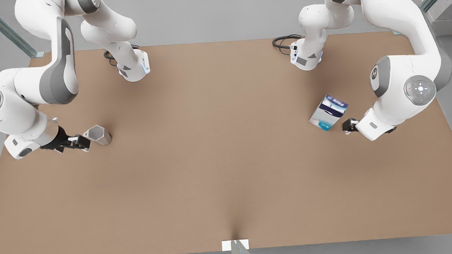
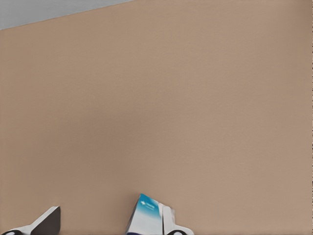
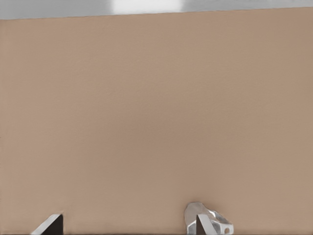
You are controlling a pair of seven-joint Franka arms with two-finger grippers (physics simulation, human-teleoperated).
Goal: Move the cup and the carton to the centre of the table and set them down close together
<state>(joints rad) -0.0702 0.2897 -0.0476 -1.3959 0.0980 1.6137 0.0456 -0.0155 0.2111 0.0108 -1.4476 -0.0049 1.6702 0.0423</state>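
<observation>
Both things of the task lie far out toward the table's point(image 1: 226, 149) ends, well apart from each other, so the job is at its very start and nothing has reached the centre. At the front view's left the cup point(image 1: 98, 135) stands upright on the brown top, its six-sided mouth facing up; the right gripper point(image 1: 84, 143) is low over the table and just beside the cup. In the right wrist view that gripper's fingers stand spread wide, with the cup point(image 3: 208, 220) beside one fingertip point(image 3: 199, 224) and not plainly between the two, so it has hold of nothing. At the front view's right the carton point(image 1: 328, 112) lies tilted on the table, teal end toward the camera, and the left gripper point(image 1: 347, 127) is near its lower corner. The left wrist view shows the same state: fingers apart, the carton's point(image 2: 145, 211) teal end against one fingertip point(image 2: 172, 226), no grasp made. Whether either finger truly touches its thing I cannot tell. Left to do, as I judge it: line each gripper up around its thing, close, lift, carry both inward across the bare middle, and set them down side by side.
</observation>
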